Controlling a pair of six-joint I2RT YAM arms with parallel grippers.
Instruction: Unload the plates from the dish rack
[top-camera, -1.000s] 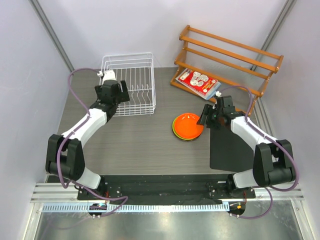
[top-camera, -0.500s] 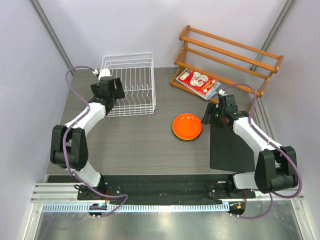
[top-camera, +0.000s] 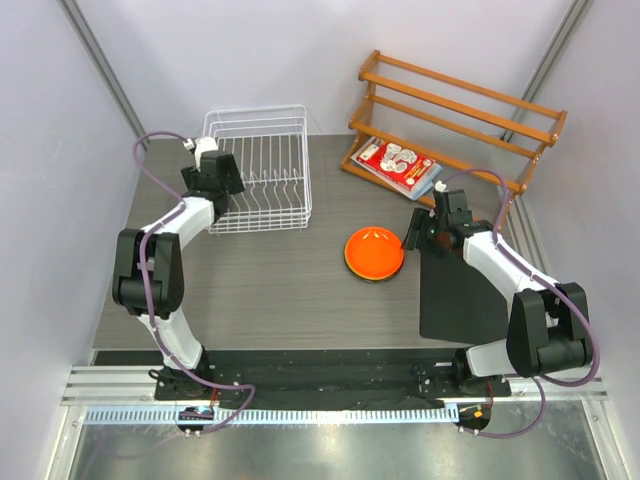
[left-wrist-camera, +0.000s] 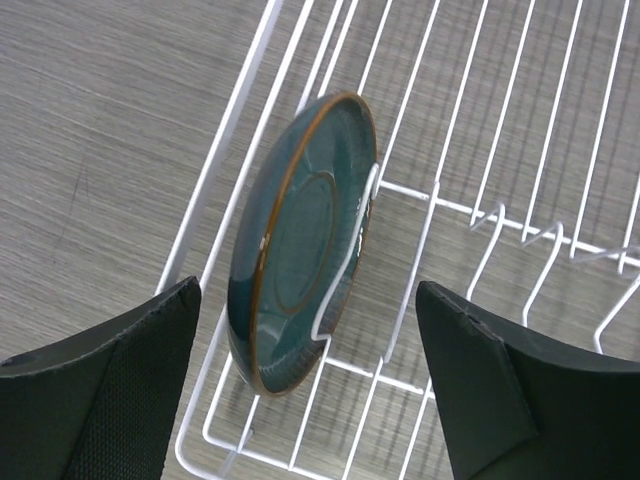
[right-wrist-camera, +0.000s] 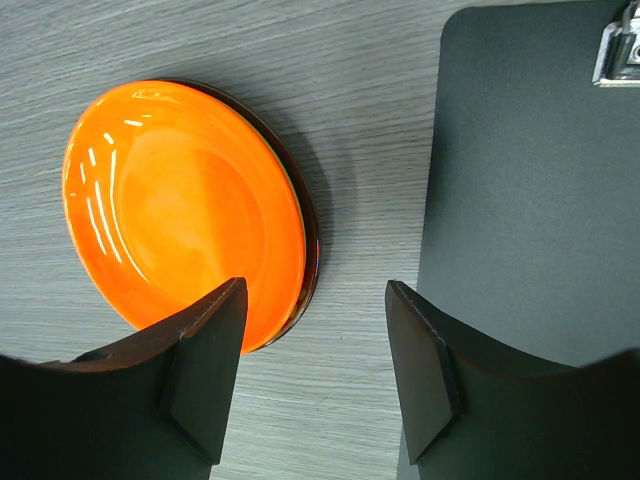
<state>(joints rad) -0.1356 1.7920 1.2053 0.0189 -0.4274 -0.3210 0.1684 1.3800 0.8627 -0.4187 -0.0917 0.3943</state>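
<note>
Since the last frame we log the left gripper (left-wrist-camera: 305, 300) nudged left and lowered, jaws spread astride the teal plate (left-wrist-camera: 300, 240) upright in the dish rack (top-camera: 262, 180); right gripper (right-wrist-camera: 315, 300), jaws parted, overhangs the orange plate (right-wrist-camera: 180, 200) mid-frame.

Two white arms (top-camera: 182, 220) with black joints, purple cables (top-camera: 136, 160), matte black claw fingers (right-wrist-camera: 205, 370)

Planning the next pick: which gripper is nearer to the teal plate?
Left. The left gripper hangs open right over the teal plate; the right gripper is far off, at the orange plate's edge.
</note>
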